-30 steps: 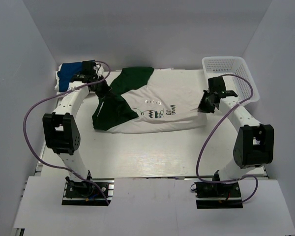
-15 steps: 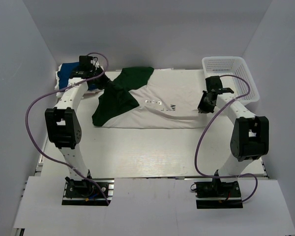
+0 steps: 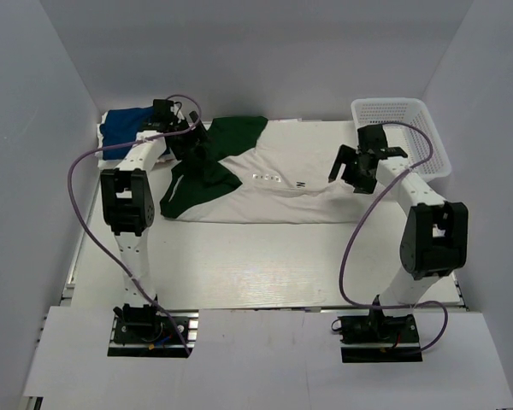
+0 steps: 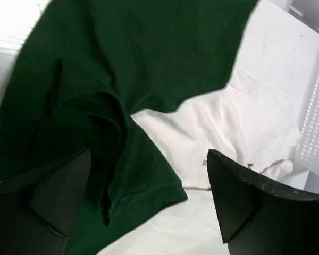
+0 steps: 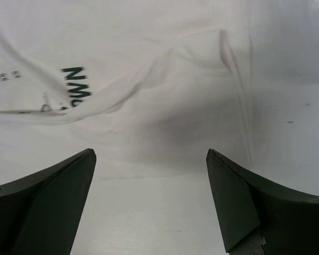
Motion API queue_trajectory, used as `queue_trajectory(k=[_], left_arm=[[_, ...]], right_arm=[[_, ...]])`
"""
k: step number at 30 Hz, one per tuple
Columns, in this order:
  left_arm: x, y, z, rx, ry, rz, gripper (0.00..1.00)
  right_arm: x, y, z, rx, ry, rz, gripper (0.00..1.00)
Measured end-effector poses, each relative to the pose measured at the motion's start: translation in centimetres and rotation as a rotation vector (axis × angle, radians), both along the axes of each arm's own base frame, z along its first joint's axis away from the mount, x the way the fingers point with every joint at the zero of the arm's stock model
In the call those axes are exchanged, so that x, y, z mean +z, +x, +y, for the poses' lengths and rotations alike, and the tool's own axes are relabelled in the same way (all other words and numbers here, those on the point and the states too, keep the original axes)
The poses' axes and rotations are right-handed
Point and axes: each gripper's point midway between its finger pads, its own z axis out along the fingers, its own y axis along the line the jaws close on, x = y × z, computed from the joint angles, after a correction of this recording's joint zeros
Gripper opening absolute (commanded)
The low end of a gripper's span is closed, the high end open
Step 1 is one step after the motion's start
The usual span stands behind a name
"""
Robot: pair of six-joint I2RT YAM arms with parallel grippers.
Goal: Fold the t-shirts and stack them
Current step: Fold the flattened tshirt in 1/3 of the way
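Spread shirt: the white t-shirt (image 3: 299, 166) is spread flat on the table (image 3: 239, 256), and its dark green sleeves lie at its left end.
Blue t-shirt (image 3: 120, 128): folded well left of the white t-shirt.
Left gripper (image 4: 149, 202): fingers apart, nothing clamped, held over the green cloth at the white t-shirt's left end.
Right gripper (image 5: 149, 202): fingers apart, nothing clamped, held over the white t-shirt's right end.
Basket (image 3: 393, 102): set just right of the white t-shirt.

A spread shirt (image 3: 308, 175) lies across the back of the worktop (image 3: 256, 256). Its green sleeves lie at its left end. A second shirt (image 3: 120, 128) sits back-left, a basket (image 3: 393, 104) back-right.
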Motion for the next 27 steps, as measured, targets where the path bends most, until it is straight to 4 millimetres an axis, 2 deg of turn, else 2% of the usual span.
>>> queue_trajectory(k=[2, 6, 10, 12, 15, 17, 24, 27], left_arm=[[1.1, -0.4, -0.3, -0.018, 0.007, -0.038, 1.0], [4.7, -3.9, -0.4, -0.038, 0.013, -0.094, 1.0], [8.1, -8.3, -0.2, -0.038, 0.011, -0.162, 1.0], [8.2, -10.8, 0.0, -0.031, 0.01, -0.165, 1.0], [6.6, -13.4, 0.3, -0.023, 0.011, -0.14, 1.0], [4.9, -13.9, 0.3, -0.022, 0.012, -0.105, 1.0], [-1.2, -13.2, 0.0, -0.026, 0.003, 0.008, 1.0], [-3.0, -13.4, 0.0, -0.024, 0.004, 0.05, 1.0]], right_arm=[[1.2, -0.6, 0.9, 0.043, 0.027, -0.046, 0.9], [2.7, -2.5, 3.4, 0.155, 0.087, -0.099, 0.9], [1.5, -3.5, 6.5, 0.27, 0.142, -0.087, 0.9], [0.2, -3.9, 7.6, 0.31, 0.151, -0.06, 0.9], [-2.0, -3.9, 9.0, 0.346, 0.159, -0.017, 0.9], [-3.4, -3.7, 9.4, 0.352, 0.16, 0.005, 0.9], [-6.6, 0.0, 9.8, 0.3, 0.127, 0.019, 0.9], [-7.3, 0.2, 9.5, 0.28, 0.112, 0.016, 0.9]])
